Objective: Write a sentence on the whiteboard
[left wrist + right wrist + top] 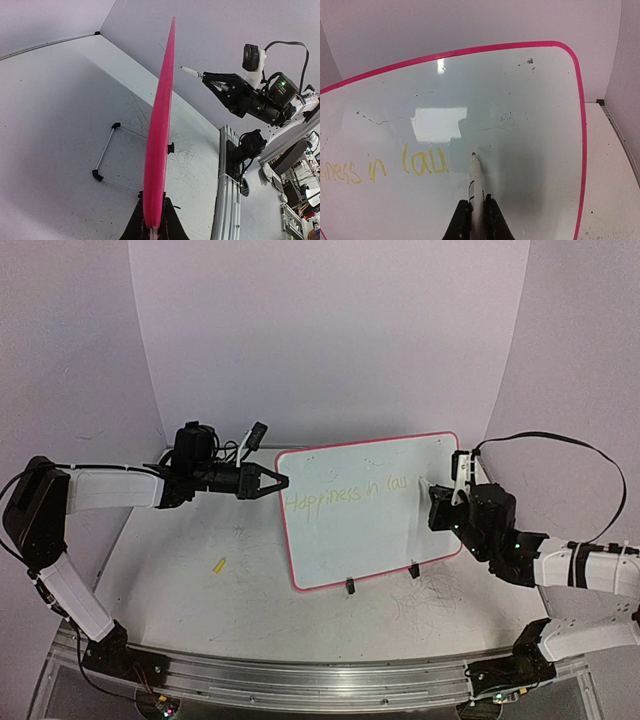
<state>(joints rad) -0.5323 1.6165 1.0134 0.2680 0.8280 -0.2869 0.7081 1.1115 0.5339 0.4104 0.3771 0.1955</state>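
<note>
While the top view shows the whiteboard (370, 530) on the desk (200, 600), the left pincer (278, 481) is shut on its 9 o'clock rim. Left wrist view: this narrow grip could let marker (191, 72) pressure pivot the board. Right wrist view: the right pincer (476, 207), closed on the marker, sets the tip at 3 o'clock of the sentence (422, 164).

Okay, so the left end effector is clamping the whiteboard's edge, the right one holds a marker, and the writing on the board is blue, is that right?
Not quite. The writing is yellow, not blue; the right wrist view shows it. The rest holds: the left end effector clamps the whiteboard by its edge, and the right end effector holds the marker.
</note>
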